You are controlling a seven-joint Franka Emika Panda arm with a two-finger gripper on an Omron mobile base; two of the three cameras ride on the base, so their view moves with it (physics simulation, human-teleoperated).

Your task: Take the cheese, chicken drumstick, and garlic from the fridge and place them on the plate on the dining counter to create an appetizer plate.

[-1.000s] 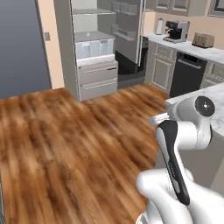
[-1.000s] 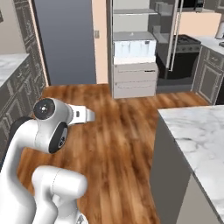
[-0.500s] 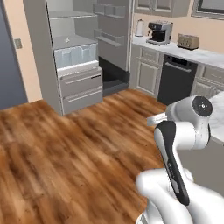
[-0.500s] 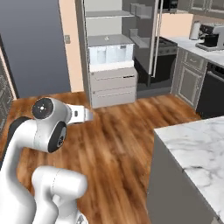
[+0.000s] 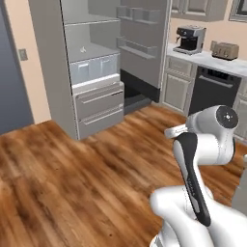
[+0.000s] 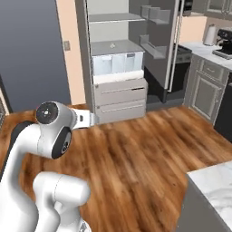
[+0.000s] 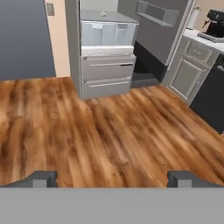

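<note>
Dark finger tips of the tool (image 7: 112, 179) stand spread as wide as they go, with nothing between them, over the wooden floor (image 7: 109, 131). Beyond the floor stands the fridge (image 7: 107, 52), its door swung open, with clear bluish drawers above two grey drawers with bar handles. A tiny pale lump, perhaps the garlic (image 7: 103, 13), sits on the shelf above the clear drawers. A corner of the marble surface (image 6: 215, 186) shows low at the right of the right base view. A coffee machine (image 5: 189, 39) and a toaster (image 5: 226, 50) stand on the far kitchen counter.
</note>
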